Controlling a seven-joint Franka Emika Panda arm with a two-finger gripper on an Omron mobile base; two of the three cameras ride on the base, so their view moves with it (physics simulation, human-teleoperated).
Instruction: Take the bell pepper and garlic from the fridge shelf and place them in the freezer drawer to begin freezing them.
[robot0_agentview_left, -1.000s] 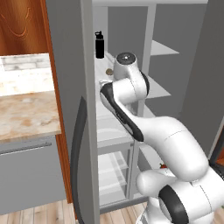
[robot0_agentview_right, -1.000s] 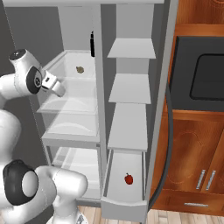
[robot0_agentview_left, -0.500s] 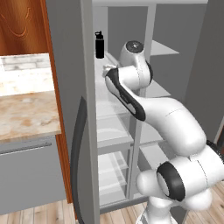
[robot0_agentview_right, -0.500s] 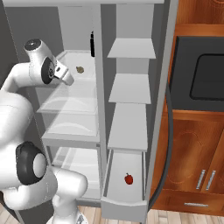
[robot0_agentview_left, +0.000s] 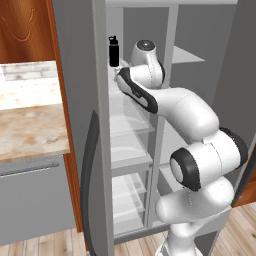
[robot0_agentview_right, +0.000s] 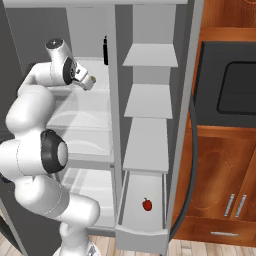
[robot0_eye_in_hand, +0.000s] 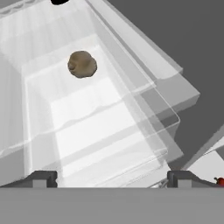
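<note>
The arm has swung up and into the fridge since a second ago. Its claw (robot0_eye_in_hand: 111, 177) is spread wide and empty, touching nothing. Beyond it, the garlic (robot0_eye_in_hand: 82, 64) lies on the glass fridge shelf (robot0_eye_in_hand: 131, 118). Judgement: advance, centre the fingers around the garlic, then close gently.

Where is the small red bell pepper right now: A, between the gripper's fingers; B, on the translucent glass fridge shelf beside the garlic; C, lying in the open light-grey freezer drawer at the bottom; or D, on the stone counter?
C: the small red bell pepper lies on the floor of the open light-grey freezer drawer, while the tan-brown garlic sits on the translucent glass fridge shelf ahead of the open gripper.
</note>
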